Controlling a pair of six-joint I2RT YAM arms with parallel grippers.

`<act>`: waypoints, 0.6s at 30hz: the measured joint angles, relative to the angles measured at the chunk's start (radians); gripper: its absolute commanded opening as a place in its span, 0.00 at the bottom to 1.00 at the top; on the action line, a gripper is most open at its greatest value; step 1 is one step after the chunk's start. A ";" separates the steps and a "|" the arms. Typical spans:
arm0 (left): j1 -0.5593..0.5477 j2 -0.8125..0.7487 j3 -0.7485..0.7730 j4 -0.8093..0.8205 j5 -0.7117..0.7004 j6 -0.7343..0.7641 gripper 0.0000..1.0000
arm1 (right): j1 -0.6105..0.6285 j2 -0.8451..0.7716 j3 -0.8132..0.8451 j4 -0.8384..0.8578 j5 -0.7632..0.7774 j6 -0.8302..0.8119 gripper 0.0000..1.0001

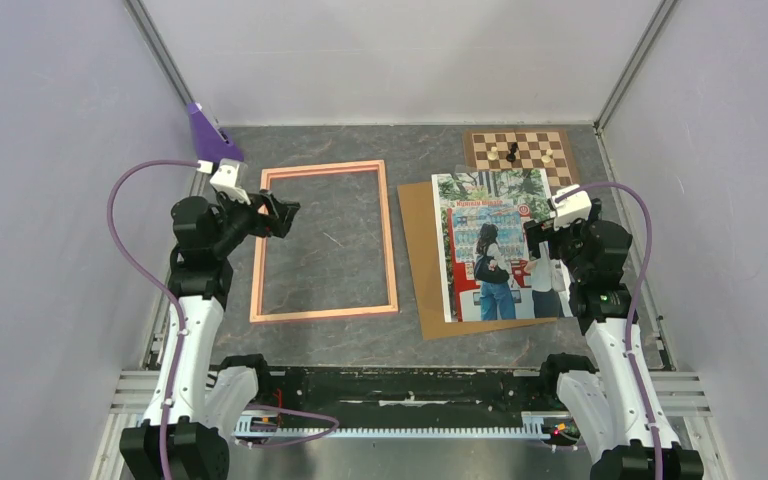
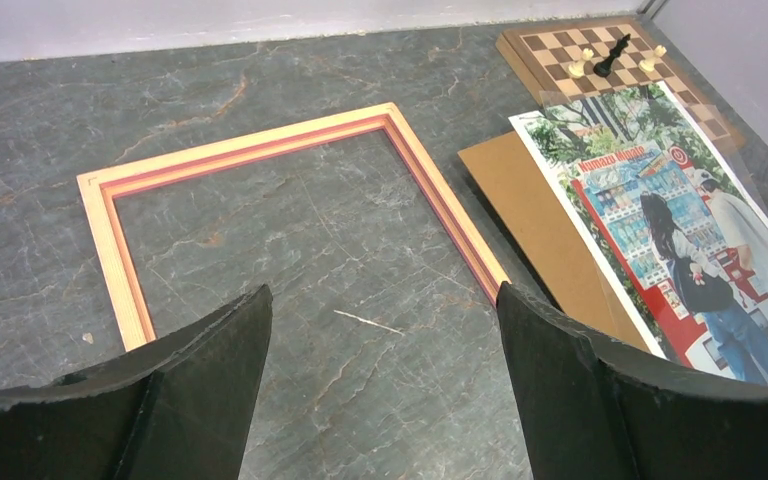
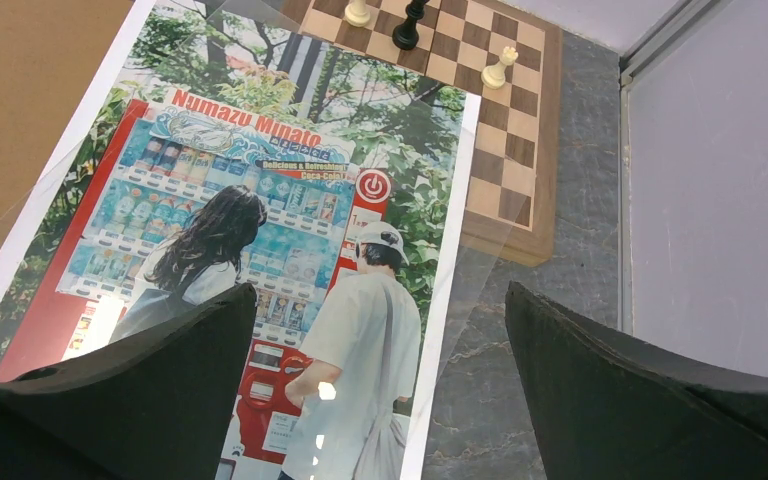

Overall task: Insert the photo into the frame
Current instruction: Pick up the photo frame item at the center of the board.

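Note:
The frame (image 1: 391,240) lies flat on the grey table left of centre, its pale salmon-wood rim (image 2: 250,145) enclosing bare table. The photo (image 1: 490,245) of a dark-haired woman at a red vending machine lies to its right on a brown backing board (image 1: 422,260). A clear sheet appears to cover the print (image 3: 260,200) and juts past its right edge. My left gripper (image 1: 286,215) hovers over the frame's upper left part, open and empty (image 2: 382,290). My right gripper (image 1: 540,245) hangs above the photo's right edge, open with nothing between its fingers (image 3: 380,290).
A brown-and-cream chessboard (image 1: 520,150) with a few pieces (image 3: 405,25) sits at the back right, touching the photo's top edge. A purple object (image 1: 210,135) stands at the back left corner. Grey walls close in both sides.

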 measured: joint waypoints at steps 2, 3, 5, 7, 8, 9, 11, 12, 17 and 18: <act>0.000 0.000 -0.003 0.001 0.000 -0.001 0.89 | 0.000 0.000 0.000 0.000 0.000 0.000 0.98; 0.000 0.000 -0.004 0.001 0.000 -0.001 0.89 | 0.000 0.000 0.000 0.000 0.000 0.000 0.98; 0.000 0.000 -0.005 0.002 0.000 -0.001 0.89 | 0.000 0.000 0.000 0.000 0.000 0.000 0.98; 0.000 0.000 -0.006 0.002 0.000 -0.001 0.89 | 0.000 0.000 0.000 0.000 0.000 0.000 0.98; 0.000 0.000 -0.007 0.002 0.000 -0.001 0.89 | 0.000 0.000 0.000 0.000 0.000 0.000 0.98; 0.000 0.000 -0.008 0.002 0.000 -0.001 0.89 | 0.000 0.000 0.000 0.000 0.000 0.000 0.98; 0.000 0.000 -0.008 0.002 -0.001 -0.001 0.89 | 0.000 0.000 0.000 0.000 -0.001 0.000 0.98; 0.000 0.000 -0.008 0.002 0.000 -0.001 0.89 | 0.000 0.000 0.000 0.000 -0.001 0.000 0.98; 0.000 0.000 -0.008 -0.004 -0.001 0.000 0.89 | 0.000 -0.002 0.000 0.000 0.001 0.007 0.98; 0.000 0.000 -0.008 -0.010 -0.001 0.000 0.89 | 0.000 -0.003 0.000 -0.001 0.001 0.009 0.98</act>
